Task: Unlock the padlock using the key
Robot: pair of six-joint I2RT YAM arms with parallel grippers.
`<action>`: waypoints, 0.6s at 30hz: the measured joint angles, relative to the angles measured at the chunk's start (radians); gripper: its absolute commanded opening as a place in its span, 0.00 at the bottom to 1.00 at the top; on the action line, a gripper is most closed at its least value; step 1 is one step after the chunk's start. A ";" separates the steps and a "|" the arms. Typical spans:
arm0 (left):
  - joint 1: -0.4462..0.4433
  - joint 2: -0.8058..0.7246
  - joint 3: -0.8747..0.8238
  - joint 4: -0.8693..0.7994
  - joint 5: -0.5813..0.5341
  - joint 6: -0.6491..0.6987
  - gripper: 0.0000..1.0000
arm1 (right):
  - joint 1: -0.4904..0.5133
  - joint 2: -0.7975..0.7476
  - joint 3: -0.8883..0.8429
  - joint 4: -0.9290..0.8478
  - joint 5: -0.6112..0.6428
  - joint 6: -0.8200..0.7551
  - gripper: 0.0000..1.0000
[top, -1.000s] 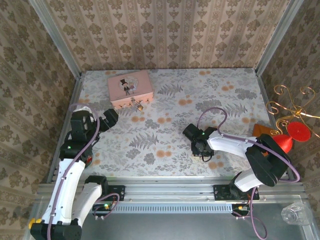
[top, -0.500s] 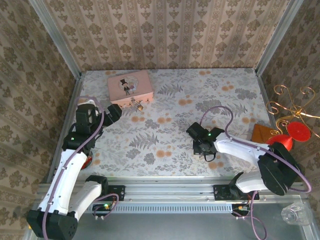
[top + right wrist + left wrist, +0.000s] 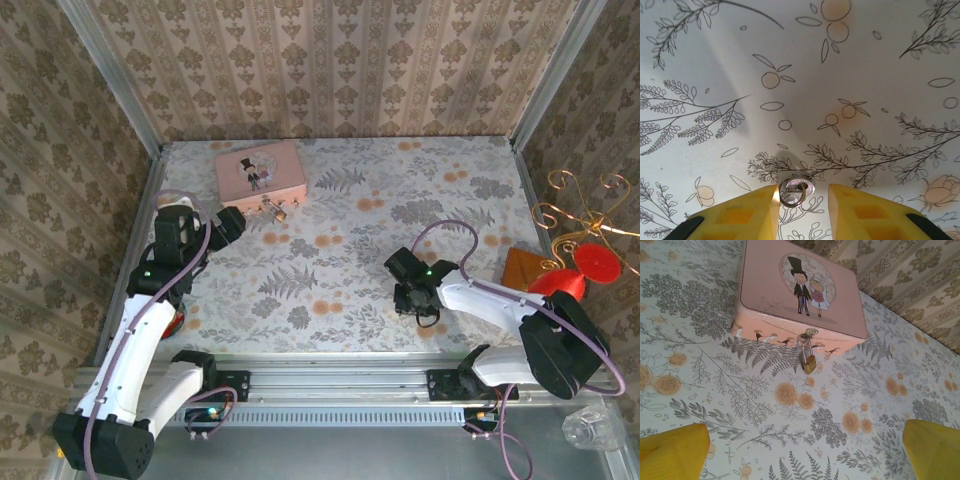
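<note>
Straddling the key [image 3: 796,192], the right pincer [image 3: 803,200] stands parted, blunt yellow fingers flanking its silvery ring near the worktop's [image 3: 330,200] near edge.
Left pincer [image 3: 805,447] spread wide, arm bent toward the far-left corner, where the brass padlock [image 3: 809,363] hangs from the pink tin [image 3: 800,295].

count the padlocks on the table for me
1. The padlock hangs from the clasp on the near side of the pink tin, at the far left of the table. Another could be hidden behind the tin.
</note>
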 measured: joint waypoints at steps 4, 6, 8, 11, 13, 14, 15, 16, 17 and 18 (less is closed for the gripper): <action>0.000 -0.001 0.000 0.000 -0.008 0.000 1.00 | 0.000 0.065 0.000 0.041 -0.008 0.013 0.31; 0.000 -0.003 0.000 0.000 -0.014 0.000 1.00 | 0.001 0.082 0.012 0.035 -0.008 0.017 0.30; 0.000 -0.006 0.000 0.000 -0.018 0.000 1.00 | 0.005 0.096 0.022 0.027 -0.006 0.019 0.30; 0.000 -0.014 0.000 -0.001 -0.028 0.000 1.00 | 0.007 0.106 0.033 0.015 -0.003 0.021 0.24; 0.000 -0.018 0.000 -0.001 -0.033 0.000 1.00 | 0.009 0.106 0.034 0.014 0.001 0.025 0.19; 0.000 -0.018 0.000 -0.001 -0.034 0.000 1.00 | 0.010 0.106 0.034 0.014 0.003 0.025 0.19; 0.000 -0.018 0.000 -0.001 -0.035 0.000 1.00 | 0.011 0.106 0.035 0.013 0.005 0.024 0.19; 0.000 -0.018 0.000 -0.001 -0.036 0.000 1.00 | 0.011 0.104 0.036 0.013 0.006 0.024 0.19; 0.000 -0.018 0.000 -0.001 -0.037 0.000 1.00 | 0.011 0.104 0.036 0.013 0.008 0.024 0.19; 0.000 -0.018 0.000 -0.001 -0.039 0.000 1.00 | 0.013 0.103 0.036 0.013 0.009 0.025 0.18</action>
